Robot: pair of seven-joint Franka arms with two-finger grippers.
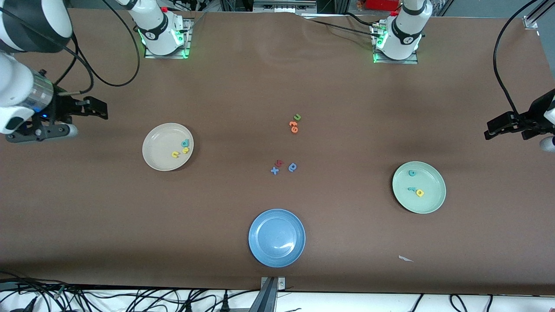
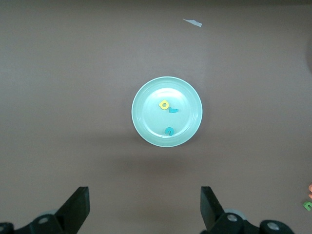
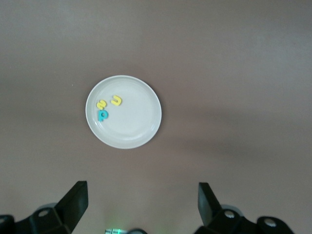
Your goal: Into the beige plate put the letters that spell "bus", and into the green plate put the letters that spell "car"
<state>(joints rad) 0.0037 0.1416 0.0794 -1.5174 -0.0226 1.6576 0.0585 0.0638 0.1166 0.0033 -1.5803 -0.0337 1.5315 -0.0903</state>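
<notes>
Teal b (image 1: 185,142), yellow u (image 1: 175,154) and yellow s (image 1: 185,150) are lying together in the beige plate (image 1: 158,149) toward the right arm's end of the bench (image 1: 225,95); teal c (image 1: 412,173), teal r (image 1: 411,189) and yellow a (image 1: 419,193) are sitting in the green plate (image 1: 429,203) toward the left arm's end. Left end effector (image 2: 145,207) is hanging with fingers spread wide and empty, its wrist view looking down on the green plate. Right end effector (image 3: 143,204) is moving, likewise wide and empty, looking down on the beige plate.
</notes>
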